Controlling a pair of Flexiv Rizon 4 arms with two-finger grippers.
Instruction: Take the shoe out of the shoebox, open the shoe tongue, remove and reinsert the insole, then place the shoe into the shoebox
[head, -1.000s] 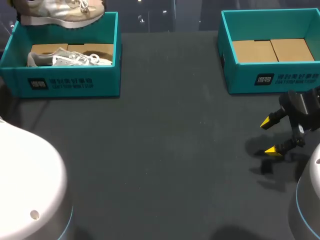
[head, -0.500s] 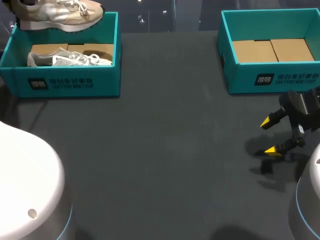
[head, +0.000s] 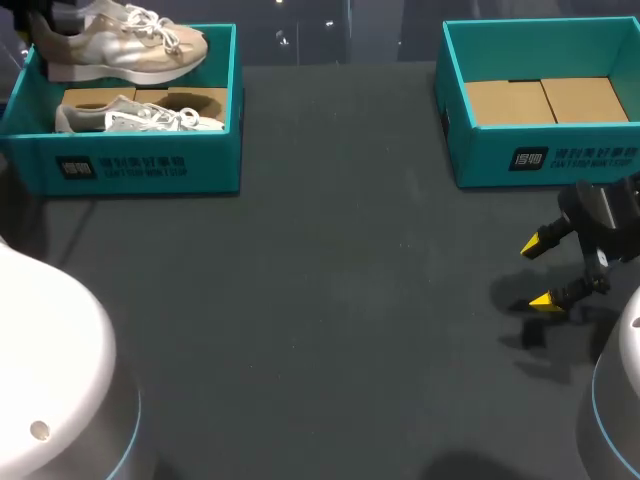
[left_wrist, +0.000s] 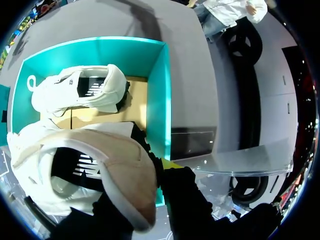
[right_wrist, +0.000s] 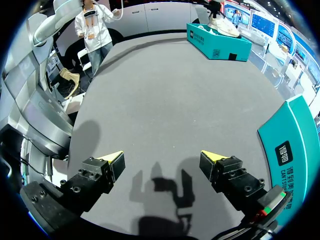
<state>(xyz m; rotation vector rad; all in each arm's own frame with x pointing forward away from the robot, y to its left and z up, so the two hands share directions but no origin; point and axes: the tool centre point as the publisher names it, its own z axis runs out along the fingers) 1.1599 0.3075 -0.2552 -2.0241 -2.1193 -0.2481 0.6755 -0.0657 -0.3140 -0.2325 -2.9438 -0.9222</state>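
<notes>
Hanging over the left shoebox (head: 140, 168), the beige sneaker (head: 125, 45) is pinched at its heel by the left gripper (left_wrist: 159, 172); the right gripper (head: 545, 272) hovers spread wide above the table (head: 330, 300), and a shallow heel grip could let the shoe tip and drop

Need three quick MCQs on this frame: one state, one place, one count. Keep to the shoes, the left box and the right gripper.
1. The right gripper is:
A. shut on a shoe
B. open, holding nothing
C. shut, holding nothing

2. The lifted shoe is:
A. above the far edge of the left shoebox
B. lying flat inside that box
C. between the right gripper's fingers

3. Shoes lying inside the left shoebox:
A. none
B. one
C. two

Answers:
1. B, its yellow tips stand apart with nothing between them.
2. A, it hangs over the box's far wall, clear of the floor.
3. B, a single pale shoe lies on the cardboard floor.
</notes>
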